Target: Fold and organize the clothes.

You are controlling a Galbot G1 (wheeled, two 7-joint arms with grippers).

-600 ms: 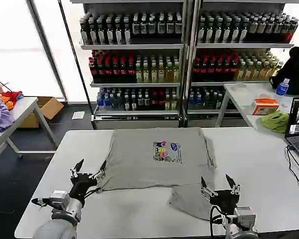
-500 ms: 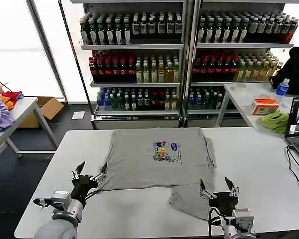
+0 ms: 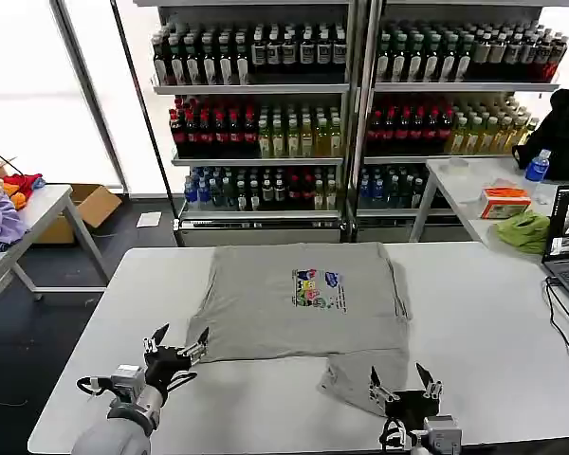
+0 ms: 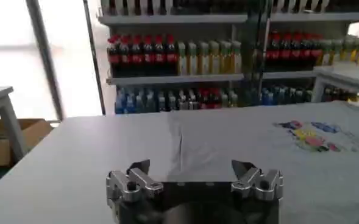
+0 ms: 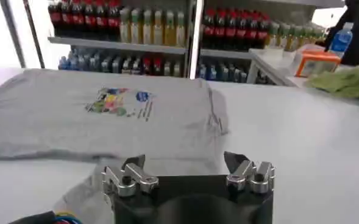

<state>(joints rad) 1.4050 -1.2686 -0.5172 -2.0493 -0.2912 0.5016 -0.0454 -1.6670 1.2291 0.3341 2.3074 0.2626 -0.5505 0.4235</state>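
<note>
Matt grey cotton T-shirt (image 3: 303, 299), smooth white table (image 3: 493, 313), metal-fingered left end effector (image 3: 176, 342)

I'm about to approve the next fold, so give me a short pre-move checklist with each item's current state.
1. Left pincer open and empty: ok; it sits near the front-left corner of the grey T-shirt.
2. Right pincer open and empty: ok; it sits at the table's near edge by the loose sleeve flap.
3. Shirt lying flat with its chest print facing up: ok.
4. Front sleeve folded in: not ok; the flap spreads beyond the shirt's front edge.
5. Shirt fully on the white table: not ok; it runs over the far edge.
6. Far sleeves tucked under the shirt: cannot tell.
</note>
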